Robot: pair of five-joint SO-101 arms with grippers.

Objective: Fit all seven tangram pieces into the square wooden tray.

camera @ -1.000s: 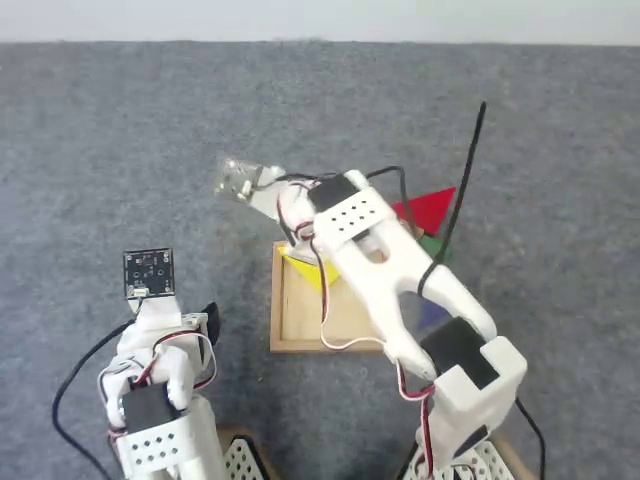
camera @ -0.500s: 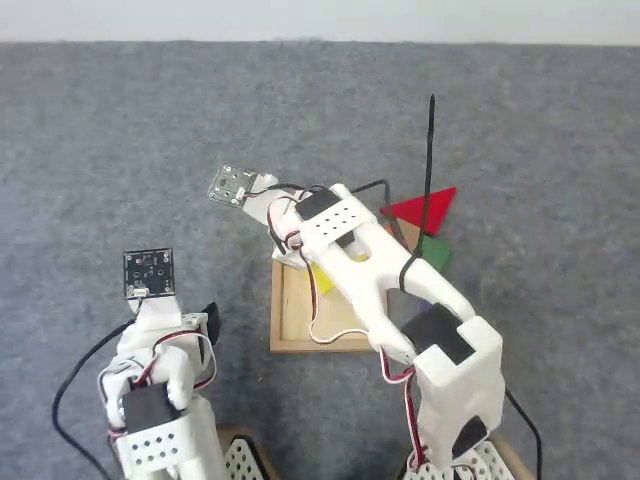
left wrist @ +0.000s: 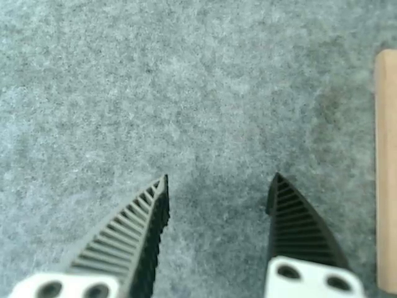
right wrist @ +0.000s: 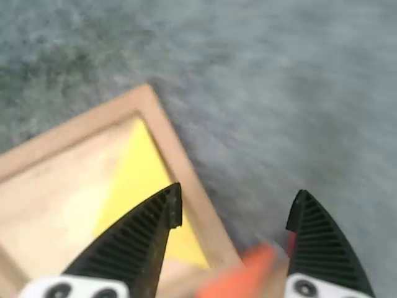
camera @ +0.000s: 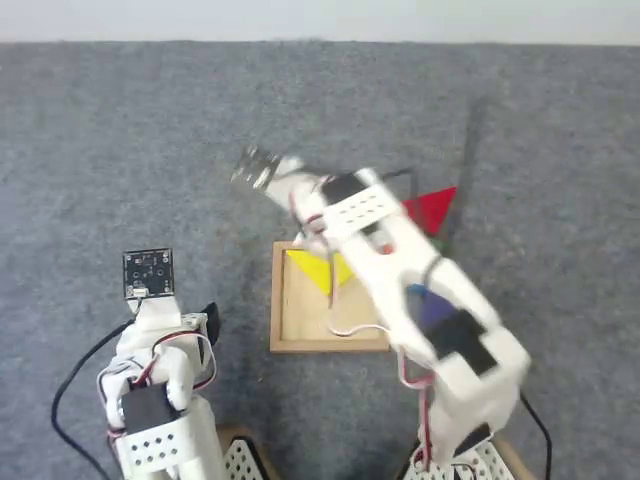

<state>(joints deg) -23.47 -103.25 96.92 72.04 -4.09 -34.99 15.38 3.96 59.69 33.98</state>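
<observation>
The square wooden tray [camera: 278, 305] lies on the grey carpet between the two arms. A yellow triangle [camera: 322, 270] lies flat in its far corner, also seen as the yellow triangle [right wrist: 146, 186] inside the tray rim [right wrist: 180, 167]. My right gripper [right wrist: 239, 190] hangs open and empty above that corner. An orange piece [right wrist: 239, 279] and a red sliver sit just outside the rim. A red triangle [camera: 430, 208] lies beyond the tray's far right. My left gripper [left wrist: 220, 179] is open over bare carpet, with the tray edge [left wrist: 386, 167] beside it.
The right arm [camera: 400, 260] stretches over the tray and hides its right half and the pieces there. A blue piece [camera: 432, 305] shows faintly by the arm. Grey carpet spreads wide to the left and far side.
The right arm swung left, then back to the right over the tray, and the yellow triangle now shows more fully. The left arm has kept still.
</observation>
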